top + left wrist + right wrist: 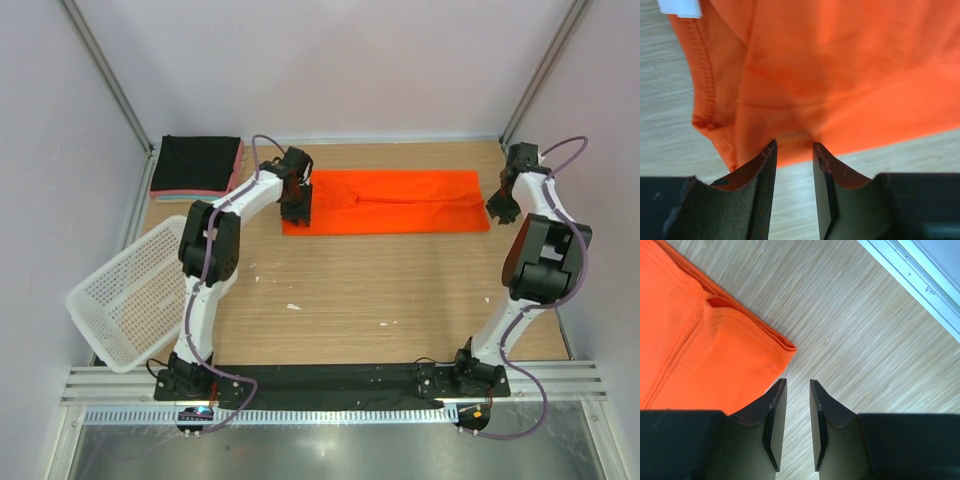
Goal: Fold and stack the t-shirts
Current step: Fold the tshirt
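Observation:
The orange-red t-shirt (385,201) lies folded into a long flat strip across the back of the table. My left gripper (296,213) hovers at the strip's left end. In the left wrist view the gripper (794,148) is open and empty, its tips right at the near edge of the shirt (840,75). My right gripper (498,208) is just off the strip's right end. In the right wrist view it (797,384) is open and empty over bare wood beside the shirt's corner (700,340). A folded stack (197,165) of black, pink and teal shirts sits at the back left.
A white mesh basket (130,295) hangs tilted over the table's left edge. A metal frame rail (920,285) runs along the table's right edge near my right gripper. A white label (680,7) shows at the shirt's neck.

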`<state>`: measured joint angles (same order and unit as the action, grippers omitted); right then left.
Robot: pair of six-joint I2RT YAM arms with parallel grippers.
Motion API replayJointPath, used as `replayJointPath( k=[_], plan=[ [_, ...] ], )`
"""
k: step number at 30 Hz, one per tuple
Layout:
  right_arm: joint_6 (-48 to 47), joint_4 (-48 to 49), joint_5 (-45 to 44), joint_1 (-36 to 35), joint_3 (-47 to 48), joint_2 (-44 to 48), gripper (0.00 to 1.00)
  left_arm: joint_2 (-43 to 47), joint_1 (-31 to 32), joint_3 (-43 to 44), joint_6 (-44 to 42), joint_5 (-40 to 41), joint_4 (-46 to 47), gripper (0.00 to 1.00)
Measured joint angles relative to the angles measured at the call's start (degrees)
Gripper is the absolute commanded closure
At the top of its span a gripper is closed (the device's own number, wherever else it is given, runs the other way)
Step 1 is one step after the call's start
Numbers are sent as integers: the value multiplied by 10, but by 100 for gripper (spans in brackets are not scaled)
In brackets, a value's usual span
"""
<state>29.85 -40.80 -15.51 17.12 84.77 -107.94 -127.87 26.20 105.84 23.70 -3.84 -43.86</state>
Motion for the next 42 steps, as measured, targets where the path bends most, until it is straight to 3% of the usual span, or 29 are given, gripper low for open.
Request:
replayJointPath(
  k=[7, 14, 18, 22, 25, 31, 36, 42],
  plan=[
    [-6, -9, 43, 0, -5, 49, 71, -46, -25, 41, 19, 16, 8, 63],
    [-2, 28, 131, -14, -50, 170, 70, -136, -49, 191, 31, 17, -12, 60],
    [6, 58, 185, -22, -58, 219, 68, -194, -70, 286, 46, -13, -2, 58],
    [7, 78, 227, -28, -52, 236, 68, -202, -93, 300, 73, -61, 23, 57],
    [5, 72, 231, -31, -45, 236, 68, -176, -104, 255, 89, -88, 72, 57],
    [5, 63, 231, -35, -45, 261, 68, -23, -84, 64, 134, -110, 184, 55],
    [2, 111, 197, -47, -106, 282, 77, 56, -39, 13, 165, -110, 253, 56],
    [-23, 99, 138, -68, -97, 129, 72, 106, -8, -77, 178, -116, 294, 56]
  ],
)
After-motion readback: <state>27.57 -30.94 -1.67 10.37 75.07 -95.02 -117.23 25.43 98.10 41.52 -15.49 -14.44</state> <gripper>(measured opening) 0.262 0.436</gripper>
